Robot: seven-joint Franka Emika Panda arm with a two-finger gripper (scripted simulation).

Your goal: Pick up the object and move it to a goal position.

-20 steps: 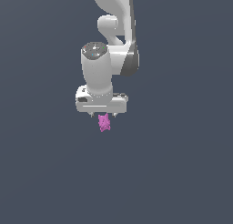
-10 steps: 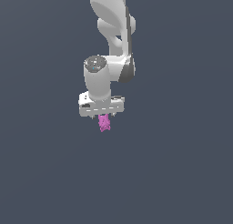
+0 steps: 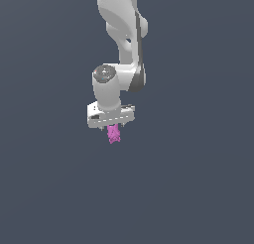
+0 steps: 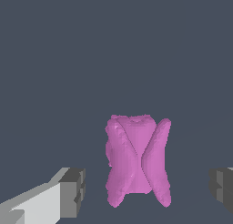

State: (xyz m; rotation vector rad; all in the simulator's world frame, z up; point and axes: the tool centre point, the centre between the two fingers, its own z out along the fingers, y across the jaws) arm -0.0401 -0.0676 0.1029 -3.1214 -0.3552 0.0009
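Observation:
The object (image 3: 114, 134) is a small magenta-pink lumpy shape just under the white gripper (image 3: 112, 127) in the exterior view. In the wrist view the object (image 4: 136, 161) stands between the two dark finger pads, one (image 4: 73, 193) on one side and the other (image 4: 222, 190) at the picture's edge. There is a clear gap between each pad and the object. The gripper (image 4: 148, 191) is open and straddles the object without touching it.
The white arm (image 3: 124, 44) rises above the gripper toward the top of the exterior view. All around is a plain dark grey surface (image 3: 198, 188) with no other objects in view.
The gripper has come down a little toward the object and the upper arm has shifted. The pink object has stayed in the same place.

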